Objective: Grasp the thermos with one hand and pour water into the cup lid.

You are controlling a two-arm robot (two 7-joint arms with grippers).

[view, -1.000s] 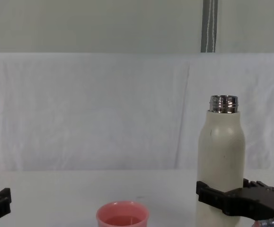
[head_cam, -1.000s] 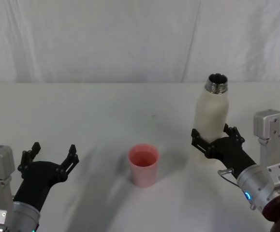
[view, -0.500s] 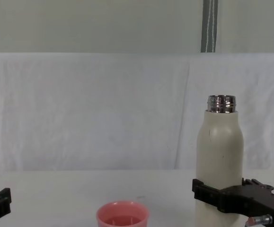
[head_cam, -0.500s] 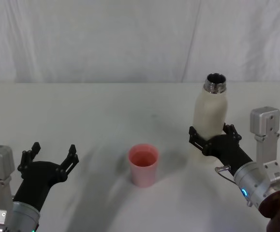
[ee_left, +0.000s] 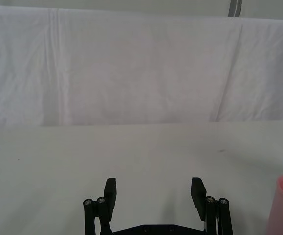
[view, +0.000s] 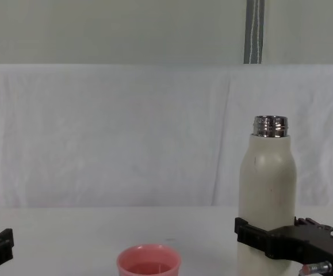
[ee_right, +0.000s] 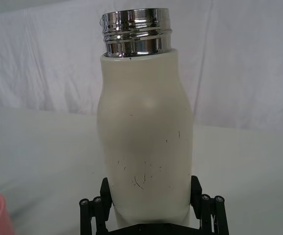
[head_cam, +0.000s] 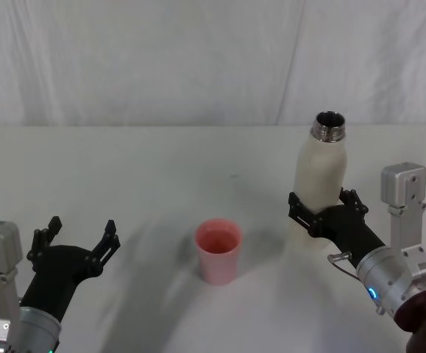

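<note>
Head view: right gripper (head_cam: pixel 321 208) jaws clasp the upright thermos (head_cam: pixel 320 179), barely shifted since earlier.

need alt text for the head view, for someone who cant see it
The right gripper has its jaws around the lower body of the upright, uncapped thermos on the white table. The pink cup lid stands to the thermos's left, and the left gripper hovers open farther left.

Thermos (head_cam: pixel 320 176): cream-white body, fine dark scuffs, shiny steel neck. Cup lid (head_cam: pixel 218 251): pink. Table (head_cam: pixel 161 169): plain white. Backdrop cloth (head_cam: pixel 161 59): white. Right end effector (head_cam: pixel 321 210), left end effector (head_cam: pixel 79 235): black.
</note>
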